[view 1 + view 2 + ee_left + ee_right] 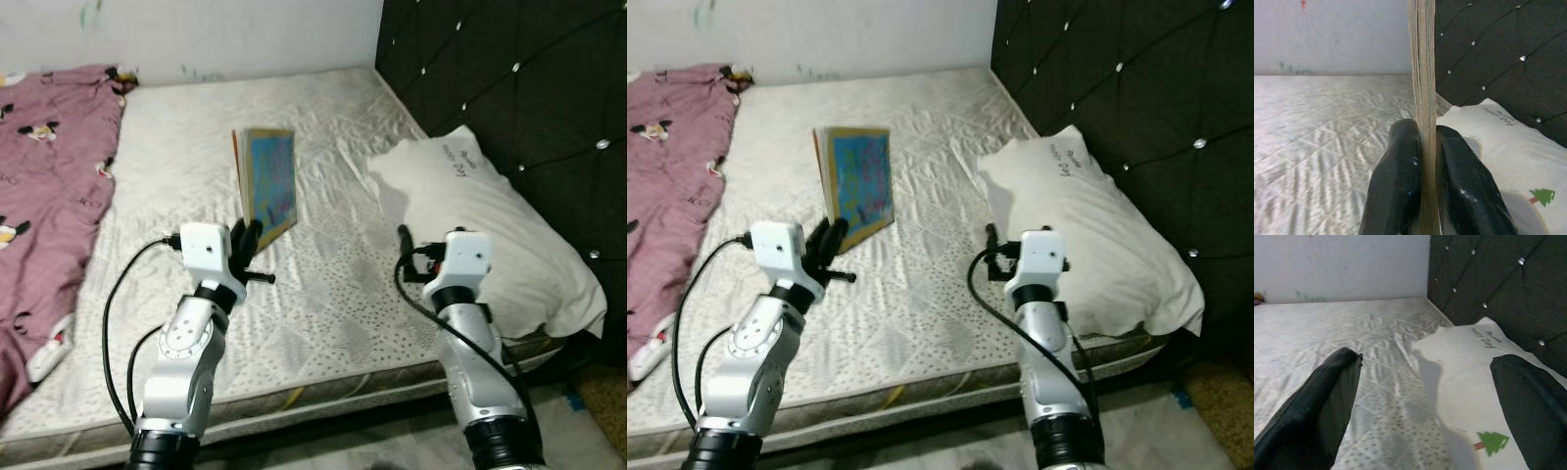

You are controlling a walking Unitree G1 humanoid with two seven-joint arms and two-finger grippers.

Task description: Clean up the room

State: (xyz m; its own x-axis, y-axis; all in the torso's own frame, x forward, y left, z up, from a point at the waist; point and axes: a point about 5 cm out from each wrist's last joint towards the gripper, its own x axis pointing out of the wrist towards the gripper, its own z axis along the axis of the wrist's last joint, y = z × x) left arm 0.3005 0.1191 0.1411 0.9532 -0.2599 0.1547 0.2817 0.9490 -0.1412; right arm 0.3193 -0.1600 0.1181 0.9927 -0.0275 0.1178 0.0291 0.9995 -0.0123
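Since the book (266, 186) is looking thin, stiff and light, a pinch on its lower edge should be holding, though it may be swivelling. The left pincer (1422, 161) is clamping that edge, keeping the book upright above the bed (333, 284). The right pincer (1425, 406) is hovering spread wide near the pillow (490, 235), arm raised forward.

Left pincer (247, 235) is raised with fingers clamped together; right pincer (1425, 396) is spread wide.
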